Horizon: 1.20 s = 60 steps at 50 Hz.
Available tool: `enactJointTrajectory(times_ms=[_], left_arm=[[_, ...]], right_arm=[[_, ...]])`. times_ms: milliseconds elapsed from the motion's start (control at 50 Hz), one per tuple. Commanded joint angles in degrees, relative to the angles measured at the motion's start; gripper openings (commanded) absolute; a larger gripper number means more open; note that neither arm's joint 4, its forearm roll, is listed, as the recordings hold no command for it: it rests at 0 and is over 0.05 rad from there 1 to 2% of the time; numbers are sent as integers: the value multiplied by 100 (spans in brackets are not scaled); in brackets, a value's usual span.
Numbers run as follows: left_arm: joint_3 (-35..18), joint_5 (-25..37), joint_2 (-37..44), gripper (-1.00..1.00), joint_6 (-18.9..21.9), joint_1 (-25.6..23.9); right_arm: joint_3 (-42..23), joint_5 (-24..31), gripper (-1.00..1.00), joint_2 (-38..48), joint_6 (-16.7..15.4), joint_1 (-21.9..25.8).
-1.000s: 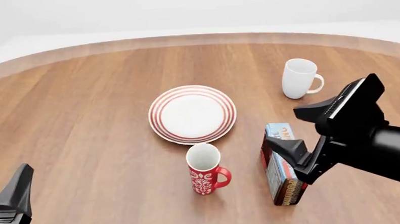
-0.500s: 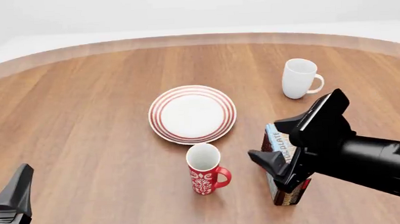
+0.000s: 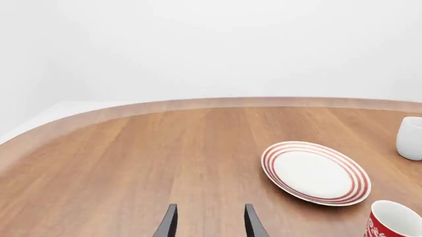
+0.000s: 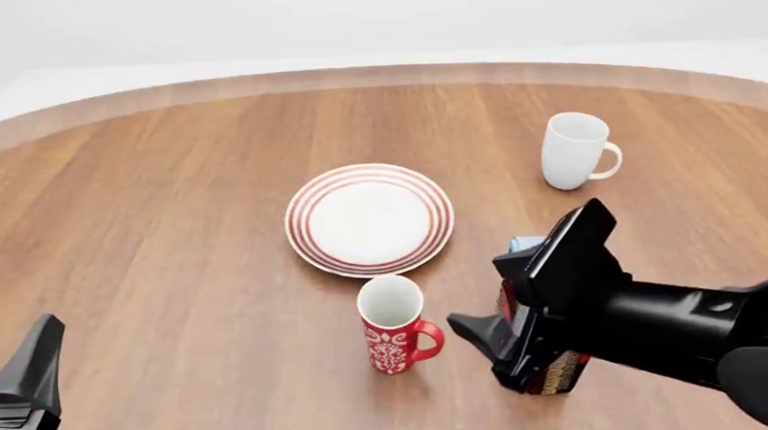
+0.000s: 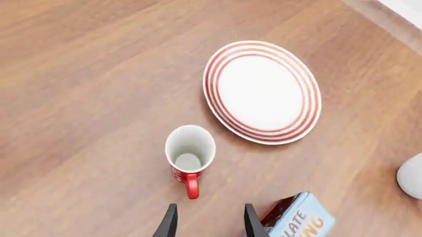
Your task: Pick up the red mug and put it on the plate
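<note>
The red mug point(image 4: 392, 323) stands upright on the table just in front of the plate point(image 4: 302, 223), its handle pointing right. My right gripper point(image 4: 498, 295) is open and empty, just right of the mug and a little above it, not touching it. In the right wrist view the mug point(image 5: 189, 153) is ahead of the open fingers point(image 5: 170, 221), handle toward them, with the plate point(image 5: 215, 69) beyond. My left gripper point(image 4: 30, 366) is open and empty, low at the near left, far from the mug. The left wrist view shows the plate point(image 3: 272, 159) and the mug's rim point(image 3: 394, 224).
A blue and red box point(image 4: 562, 370) stands right of the red mug, mostly hidden behind my right gripper; it also shows in the right wrist view point(image 5: 298, 219). A plain white mug point(image 4: 574, 150) stands at the back right. The table's curved far edge point(image 4: 378, 76) runs behind.
My right arm has moved left and down toward the red mug, coming in front of the box. The left arm, mug and plate have not moved.
</note>
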Motion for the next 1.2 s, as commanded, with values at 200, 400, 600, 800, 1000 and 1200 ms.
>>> enactJointTrajectory(times_ms=[200, 400, 600, 800, 1000, 1200], left_arm=[[0, 0, 0, 100, 0, 0], [0, 0, 0, 100, 0, 0], [0, 0, 0, 100, 0, 0], [0, 0, 0, 100, 0, 0], [0, 0, 0, 100, 0, 0], [0, 0, 0, 100, 0, 0]], right_arm=[[27, -286, 100, 447, 75, 233], [37, -426, 100, 695, 130, 334], [10, -467, 100, 886, 135, 333], [5, -640, 100, 1133, 177, 371], [-23, -735, 100, 1299, 214, 392], [32, -952, 100, 1511, 303, 417]])
